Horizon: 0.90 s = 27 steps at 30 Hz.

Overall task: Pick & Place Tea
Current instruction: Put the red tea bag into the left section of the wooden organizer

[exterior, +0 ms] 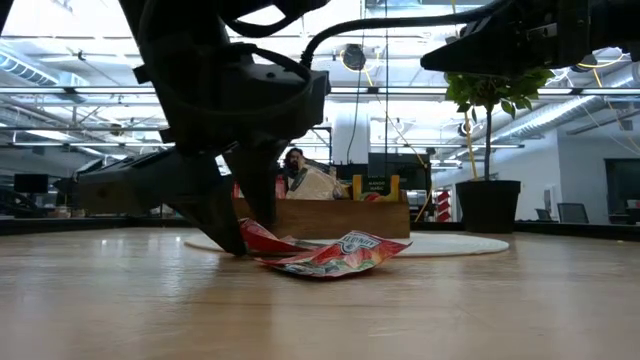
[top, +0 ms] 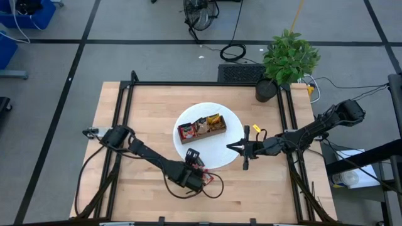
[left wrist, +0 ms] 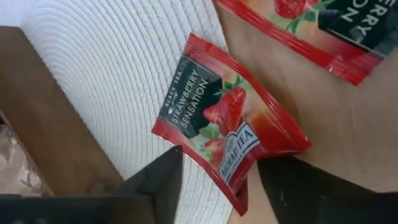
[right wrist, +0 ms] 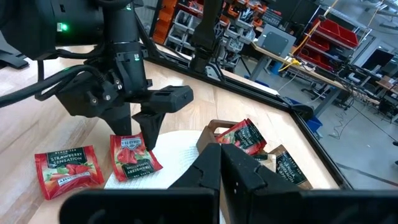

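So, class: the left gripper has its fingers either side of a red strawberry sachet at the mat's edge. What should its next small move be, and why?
Probably close the fingers. The left gripper straddles the red strawberry sachet, one finger on each side, but the jaws look open. Once it grips, it can lift toward the wooden tray.

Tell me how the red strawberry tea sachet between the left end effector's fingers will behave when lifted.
The strawberry tea sachet looks thin and light, so it would probably lift easily. Its glossy foil may slip between the left end effector fingers. It already stands bent, so it would likely flop.
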{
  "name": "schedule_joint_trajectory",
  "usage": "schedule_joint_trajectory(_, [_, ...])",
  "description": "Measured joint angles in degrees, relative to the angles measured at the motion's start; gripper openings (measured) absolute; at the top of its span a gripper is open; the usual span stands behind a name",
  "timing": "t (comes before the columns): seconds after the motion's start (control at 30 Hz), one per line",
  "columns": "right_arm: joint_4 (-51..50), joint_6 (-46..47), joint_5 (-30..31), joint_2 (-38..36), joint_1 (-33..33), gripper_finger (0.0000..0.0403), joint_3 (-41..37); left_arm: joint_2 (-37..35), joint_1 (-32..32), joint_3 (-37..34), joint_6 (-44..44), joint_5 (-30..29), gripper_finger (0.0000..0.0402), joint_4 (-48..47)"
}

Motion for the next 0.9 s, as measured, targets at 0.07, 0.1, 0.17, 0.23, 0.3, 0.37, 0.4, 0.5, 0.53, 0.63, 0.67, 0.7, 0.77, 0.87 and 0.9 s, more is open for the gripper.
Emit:
schedule_joint_trajectory(0.07, [0.03, -0.01, 0.00, 0.00, -0.02, 0.0000, 0.00, -0.04, -0.02, -0.63, -0.67, 0.31, 0.0185, 0.02])
schedule_joint_trajectory(0.1, [0.03, 0.01, 0.00, 0.00, 0.01, 0.0000, -0.01, -0.04, 0.00, -0.73, -1.13, 0.33, 0.0170, -0.24])
schedule_joint_trajectory(0.17, [0.03, 0.00, 0.00, 0.00, -0.02, 0.0000, 0.00, 0.00, 0.02, -0.80, -1.92, 0.51, 0.0136, -0.43])
schedule_joint_trajectory(0.23, [0.03, 0.01, 0.00, 0.00, -0.01, 0.0000, 0.00, 0.06, -0.03, -0.82, -2.07, 0.99, 0.0098, -0.39])
schedule_joint_trajectory(0.3, [0.03, 0.01, 0.00, 0.00, 0.01, 0.0000, -0.01, 0.17, -0.31, -0.85, -2.05, 1.13, 0.0059, -0.40])
schedule_joint_trajectory(0.37, [0.03, 0.01, 0.00, 0.00, 0.01, 0.0000, 0.00, 0.22, -0.51, -0.88, -2.10, 1.13, 0.0023, -0.41])
schedule_joint_trajectory(0.4, [0.03, 0.01, 0.00, 0.00, -0.01, 0.0000, -0.01, 0.22, -0.54, -0.88, -2.21, 1.06, 0.0015, -0.43])
schedule_joint_trajectory(0.5, [0.04, 0.56, 0.00, 0.00, 0.01, 0.0000, -0.02, 0.22, -1.09, -0.88, -2.94, -2.42, 0.0018, -1.12])
schedule_joint_trajectory(0.53, [0.03, 0.82, 0.00, 0.00, -0.02, 0.0000, -0.01, 0.20, -1.48, -0.94, -2.68, -4.49, 0.0018, -1.75])
schedule_joint_trajectory(0.63, [0.05, 1.54, 0.00, 0.00, -0.01, 0.0000, 0.00, -0.02, -2.57, -0.89, -0.57, -11.83, 0.0009, -3.25])
schedule_joint_trajectory(0.67, [0.04, 1.74, 0.00, 0.00, -0.01, 0.0000, -0.01, -0.02, -3.01, -0.48, -0.48, -15.34, 0.0009, -4.18])
schedule_joint_trajectory(0.7, [0.07, 2.18, 0.00, 0.00, -0.01, 0.0000, 0.00, -0.02, -3.44, -0.05, -0.39, -19.39, 0.0010, -5.21])
schedule_joint_trajectory(0.77, [0.07, 3.94, -0.01, 0.00, -0.04, 0.0000, -0.01, -0.06, -4.20, 0.38, 0.28, -27.25, 0.0012, -5.25])
schedule_joint_trajectory(0.87, [0.49, 6.66, -0.02, 0.00, -0.41, 0.0000, -0.01, -0.08, -4.57, 1.27, 2.04, -36.76, 0.0008, -3.59])
schedule_joint_trajectory(0.9, [0.52, 8.04, -0.02, 0.00, -0.63, 0.0000, -0.02, -0.08, -4.57, 1.64, 2.61, -39.97, 0.0008, -3.05])
